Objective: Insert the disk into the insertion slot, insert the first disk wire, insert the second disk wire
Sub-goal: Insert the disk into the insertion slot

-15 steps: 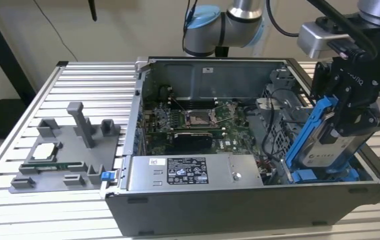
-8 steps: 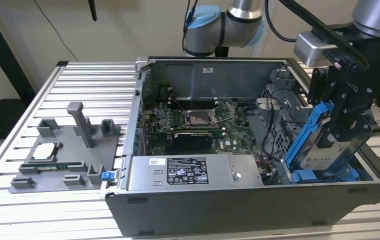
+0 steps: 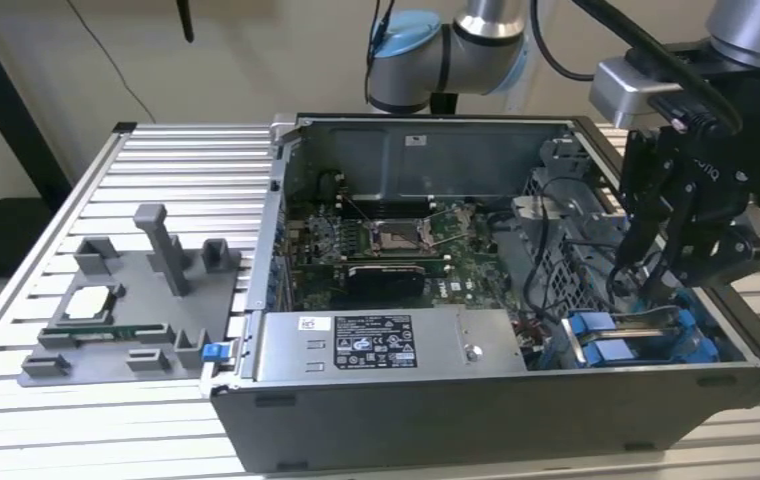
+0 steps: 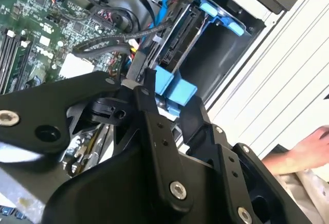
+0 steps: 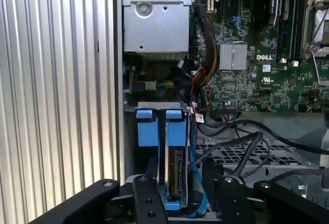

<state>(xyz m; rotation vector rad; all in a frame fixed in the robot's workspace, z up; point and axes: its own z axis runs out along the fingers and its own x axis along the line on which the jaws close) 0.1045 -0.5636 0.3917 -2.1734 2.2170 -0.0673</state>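
The disk (image 5: 176, 175), in a blue carrier, stands edge-on inside the insertion slot (image 5: 131, 157) of the drive cage, at the case's corner on the exterior view's right (image 3: 647, 335). A second blue tab (image 5: 144, 131) sits beside it. My gripper (image 5: 180, 190) hangs right over the disk, open, with one black finger on each side of the carrier and a small gap showing. In the second wrist view the gripper (image 4: 169, 98) straddles the carrier's blue tab (image 4: 175, 93). Black wires (image 5: 234, 144) and a thin blue cable (image 5: 196, 183) lie loose beside the disk.
The open computer case (image 3: 487, 400) lies on a ribbed aluminium table (image 3: 167, 160). Inside are the motherboard (image 3: 394, 240) and the silver power supply (image 3: 380, 345). A grey fixture with parts (image 3: 127, 310) stands on the exterior view's left. A person's hand (image 4: 308, 149) rests outside the case.
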